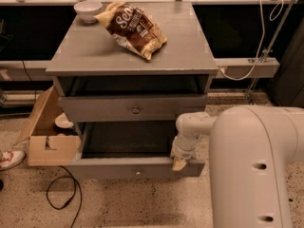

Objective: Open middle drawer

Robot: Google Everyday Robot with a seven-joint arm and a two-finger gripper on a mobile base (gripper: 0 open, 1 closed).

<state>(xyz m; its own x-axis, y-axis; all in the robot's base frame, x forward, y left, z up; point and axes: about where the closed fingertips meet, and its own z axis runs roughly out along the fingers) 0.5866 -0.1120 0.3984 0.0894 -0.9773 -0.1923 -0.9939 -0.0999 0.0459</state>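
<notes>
Arm (256,170) first: its fat white shell fills the near right corner, and a slimmer white link reaches left and down from it. At that link's end the gripper (179,163) sits at the right-hand end of the middle drawer (109,167). Its yellowish tip touches the top edge of the drawer's front, but whether it is spread or pinched there I cannot tell.

The middle drawer stands well out from the gray cabinet (185,51), toward me, and its inside is dark. Its small round knob (137,173) is at the centre of the front, well left of the gripper.

On the speckled floor (142,203) a black cable (61,194) loops near the drawer's left end. A red-and-white shoe (9,158) pokes in at the left edge. An open cardboard box (47,148) lies against the cabinet's left side, just beside the drawer, with a white dish (63,121) in it.

Above the open drawer is another gray drawer front (95,109) with a like knob, and there is a dark gap between it and the cabinet's top.

On that top lies a brown and yellow snack bag (135,27), tilted. A white bowl (88,8) stands just beside it at the far left corner. Further back on the right, a white cord (237,74) droops along a gray ledge.
</notes>
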